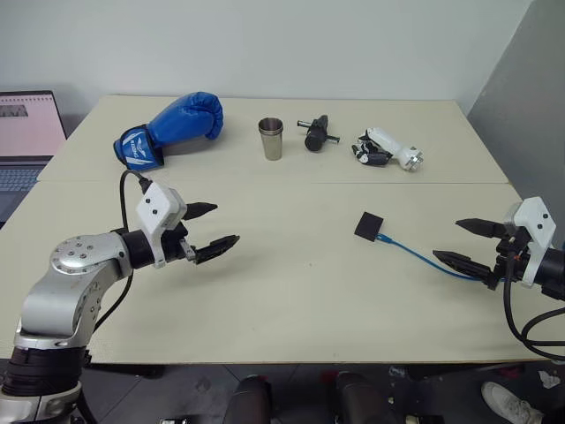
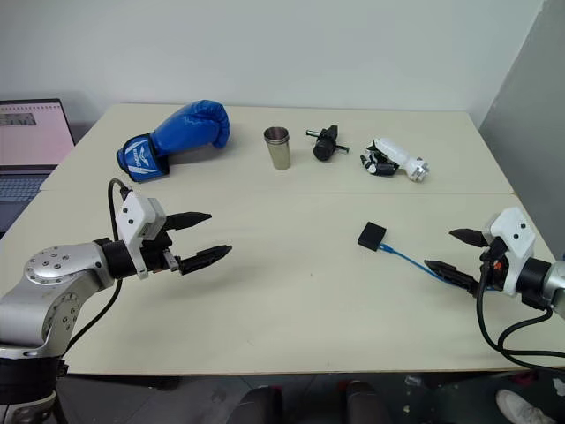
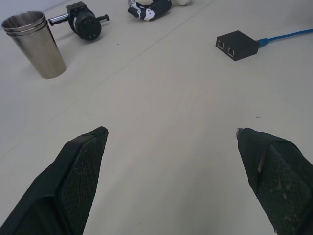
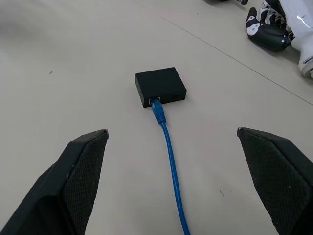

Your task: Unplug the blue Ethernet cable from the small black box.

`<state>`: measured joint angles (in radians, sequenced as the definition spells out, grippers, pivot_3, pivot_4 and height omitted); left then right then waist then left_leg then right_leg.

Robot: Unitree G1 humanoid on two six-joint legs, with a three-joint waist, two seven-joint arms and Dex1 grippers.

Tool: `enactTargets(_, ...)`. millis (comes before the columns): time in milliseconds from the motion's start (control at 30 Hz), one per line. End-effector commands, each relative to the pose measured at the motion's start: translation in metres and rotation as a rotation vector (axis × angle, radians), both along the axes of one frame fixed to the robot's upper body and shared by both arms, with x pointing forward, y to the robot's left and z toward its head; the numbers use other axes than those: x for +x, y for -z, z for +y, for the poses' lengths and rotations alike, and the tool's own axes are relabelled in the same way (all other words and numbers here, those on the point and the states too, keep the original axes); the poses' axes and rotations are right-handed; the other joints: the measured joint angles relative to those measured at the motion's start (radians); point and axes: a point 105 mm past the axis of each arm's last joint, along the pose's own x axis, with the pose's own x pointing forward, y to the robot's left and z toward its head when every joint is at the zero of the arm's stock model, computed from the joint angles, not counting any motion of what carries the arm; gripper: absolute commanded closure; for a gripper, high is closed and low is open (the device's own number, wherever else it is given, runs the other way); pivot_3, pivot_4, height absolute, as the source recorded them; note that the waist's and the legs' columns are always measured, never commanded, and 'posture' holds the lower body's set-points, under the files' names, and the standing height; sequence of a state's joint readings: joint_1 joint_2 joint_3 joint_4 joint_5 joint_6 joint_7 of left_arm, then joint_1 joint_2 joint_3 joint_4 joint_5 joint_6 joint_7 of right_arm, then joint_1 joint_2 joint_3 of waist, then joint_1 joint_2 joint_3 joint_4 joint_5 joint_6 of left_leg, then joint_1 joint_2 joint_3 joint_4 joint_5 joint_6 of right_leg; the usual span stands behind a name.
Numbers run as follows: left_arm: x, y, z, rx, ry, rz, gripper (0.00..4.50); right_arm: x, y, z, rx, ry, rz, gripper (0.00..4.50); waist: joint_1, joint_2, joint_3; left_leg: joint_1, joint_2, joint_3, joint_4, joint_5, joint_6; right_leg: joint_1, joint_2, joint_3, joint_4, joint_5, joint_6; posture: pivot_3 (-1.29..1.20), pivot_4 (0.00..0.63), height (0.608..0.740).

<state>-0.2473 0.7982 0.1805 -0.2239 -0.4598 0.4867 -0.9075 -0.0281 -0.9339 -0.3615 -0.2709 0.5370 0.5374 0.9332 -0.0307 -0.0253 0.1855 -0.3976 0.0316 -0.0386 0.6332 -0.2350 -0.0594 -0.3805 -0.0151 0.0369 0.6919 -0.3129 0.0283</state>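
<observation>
On the right half of the surface (image 1: 291,291) you can see the small black box (image 1: 369,225), lying flat. The blue Ethernet cable (image 4: 170,161) is plugged into the box's edge that faces your right gripper (image 1: 468,243), and from there it runs across toward that gripper.

Both grippers hang above the surface. The fingers of your right gripper are spread wide and hold nothing. The fingers of your left gripper (image 1: 212,231) are spread wide too, and they are empty. The left one is well apart from the box.

Nothing has been grabbed, so I think you are at the very start: getting ready to reach.

Next, you likely need one gripper to pin the box so it cannot slide. Then the other should pinch the cable right by the plug and pull straight away from the box. The box looks light, so it may drag along if you pull without holding it.
</observation>
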Motion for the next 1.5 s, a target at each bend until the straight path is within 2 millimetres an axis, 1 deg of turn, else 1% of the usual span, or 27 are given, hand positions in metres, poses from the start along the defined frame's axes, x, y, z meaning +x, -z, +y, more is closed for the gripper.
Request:
enactTargets(33, 0.003, -0.016, -0.003, -0.023, 0.007, -0.089, 0.00, 0.000, -0.016, 0.002, 0.004, -0.008, -0.057, 0.02, 0.000, 0.000, 0.000, 0.000, 0.000, 0.000, 0.000, 0.000, 0.000, 0.000, 0.000, 0.000, 0.000, 0.000, 0.000, 0.00, 0.150, 0.740)
enactTargets(300, 0.000, -0.010, -0.006, -0.007, 0.016, -0.064, 0.00, -0.001, -0.016, 0.003, -0.001, -0.006, -0.053, 0.02, 0.000, 0.000, 0.000, 0.000, 0.000, 0.000, 0.000, 0.000, 0.000, 0.000, 0.000, 0.000, 0.000, 0.000, 0.000, 0.00, 0.150, 0.740)
enactTargets(433, -0.001, -0.010, -0.007, -0.015, 0.018, -0.061, 0.00, -0.001, -0.015, 0.002, -0.011, 0.004, -0.049, 0.02, 0.000, 0.000, 0.000, 0.000, 0.000, 0.000, 0.000, 0.000, 0.000, 0.000, 0.000, 0.000, 0.000, 0.000, 0.000, 0.00, 0.150, 0.740)
enactTargets(600, -0.006, -0.007, -0.012, -0.019, 0.048, -0.013, 0.00, -0.003, -0.012, 0.007, -0.004, -0.001, -0.036, 0.02, 0.000, 0.000, 0.000, 0.000, 0.000, 0.000, 0.000, 0.000, 0.000, 0.000, 0.000, 0.000, 0.000, 0.000, 0.000, 0.00, 0.150, 0.740)
enactTargets(633, -0.009, -0.008, -0.014, -0.029, 0.069, 0.005, 0.00, -0.004, -0.011, 0.008, -0.003, -0.002, -0.032, 0.02, 0.000, 0.000, 0.000, 0.000, 0.000, 0.000, 0.000, 0.000, 0.000, 0.000, 0.000, 0.000, 0.000, 0.000, 0.000, 0.00, 0.150, 0.740)
enactTargets(700, -0.012, -0.018, -0.018, -0.090, 0.108, 0.004, 0.00, -0.007, -0.009, 0.010, 0.001, -0.002, -0.016, 0.02, 0.000, 0.000, 0.000, 0.000, 0.000, 0.000, 0.000, 0.000, 0.000, 0.000, 0.000, 0.000, 0.000, 0.000, 0.000, 0.00, 0.150, 0.740)
enactTargets(767, -0.015, -0.026, -0.022, -0.113, 0.150, 0.002, 0.00, -0.009, -0.007, 0.012, 0.005, -0.006, 0.001, 0.02, 0.001, 0.000, 0.000, 0.000, 0.000, 0.000, 0.000, 0.000, 0.000, 0.000, 0.000, 0.000, 0.000, 0.000, 0.000, 0.00, 0.150, 0.740)
enactTargets(833, -0.021, -0.028, -0.029, -0.104, 0.202, 0.021, 0.00, -0.010, -0.005, 0.014, 0.006, -0.008, 0.011, 0.02, 0.001, 0.000, 0.000, 0.000, 0.000, 0.000, 0.000, 0.000, 0.000, 0.000, 0.000, 0.000, 0.000, 0.000, 0.000, 0.00, 0.150, 0.740)
enactTargets(933, -0.033, -0.026, -0.043, -0.076, 0.306, 0.067, 0.00, -0.008, -0.001, 0.017, 0.009, -0.012, 0.024, 0.02, -0.001, 0.000, 0.000, 0.000, 0.000, 0.000, 0.000, 0.000, 0.000, 0.000, 0.000, 0.000, 0.000, 0.000, 0.000, 0.00, 0.150, 0.740)
enactTargets(1067, -0.039, -0.020, -0.054, -0.017, 0.376, 0.081, 0.00, 0.008, 0.011, 0.022, 0.009, -0.013, 0.036, 0.02, -0.002, 0.000, 0.000, 0.001, 0.000, 0.000, 0.000, 0.000, 0.000, 0.000, 0.000, 0.001, 0.000, 0.000, 0.000, 0.00, 0.150, 0.740)
enactTargets(1167, -0.038, -0.012, -0.061, 0.025, 0.417, 0.083, 0.00, 0.031, 0.030, 0.032, -0.009, -0.045, 0.058, 0.02, -0.004, -0.001, 0.000, 0.002, 0.000, 0.000, 0.001, 0.000, 0.000, 0.001, 0.001, 0.001, 0.000, 0.000, 0.001, 0.00, 0.150, 0.740)
enactTargets(1267, -0.037, -0.009, -0.065, 0.041, 0.434, 0.072, 0.00, 0.050, 0.043, 0.036, -0.039, -0.064, 0.079, 0.02, -0.004, -0.001, 0.000, 0.001, 0.000, 0.001, 0.001, 0.000, 0.000, 0.001, 0.001, 0.001, 0.000, 0.001, 0.001, 0.00, 0.150, 0.740)
enactTargets(1500, -0.036, -0.007, -0.067, 0.052, 0.437, 0.056, 0.00, 0.090, 0.061, 0.044, -0.062, -0.092, 0.130, 0.02, -0.004, 0.000, 0.001, 0.000, 0.000, 0.002, 0.002, 0.000, 0.000, -0.001, 0.000, 0.001, 0.000, 0.001, 0.001, 0.00, 0.150, 0.740)
